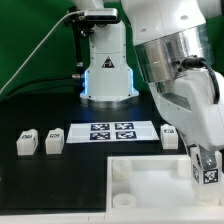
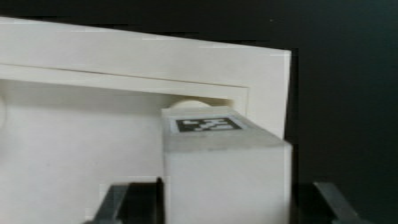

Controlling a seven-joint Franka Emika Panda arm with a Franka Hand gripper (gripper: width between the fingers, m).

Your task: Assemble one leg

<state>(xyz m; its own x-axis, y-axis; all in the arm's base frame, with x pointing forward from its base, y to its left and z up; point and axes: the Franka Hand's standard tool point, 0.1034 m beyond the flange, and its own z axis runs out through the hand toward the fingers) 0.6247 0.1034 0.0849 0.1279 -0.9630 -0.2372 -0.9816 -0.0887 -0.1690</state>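
Observation:
My gripper (image 1: 205,160) is shut on a leg (image 1: 207,171), a small white post with a square marker, and holds it upright over the near right corner of the large white tray (image 1: 140,170). In the wrist view the leg (image 2: 222,165) fills the space between my dark fingers (image 2: 135,204), with my gripper (image 2: 224,208) closed on its sides. Its marker (image 2: 208,125) faces the camera. Just beyond its tip a round corner socket (image 2: 192,101) of the tray (image 2: 107,100) shows. I cannot tell whether the leg touches the socket.
Two loose legs (image 1: 27,142) (image 1: 54,140) lie at the exterior view's left. Another leg (image 1: 170,137) lies right of the marker board (image 1: 112,132). The arm's base (image 1: 108,70) rises behind the marker board, with a green backdrop beyond.

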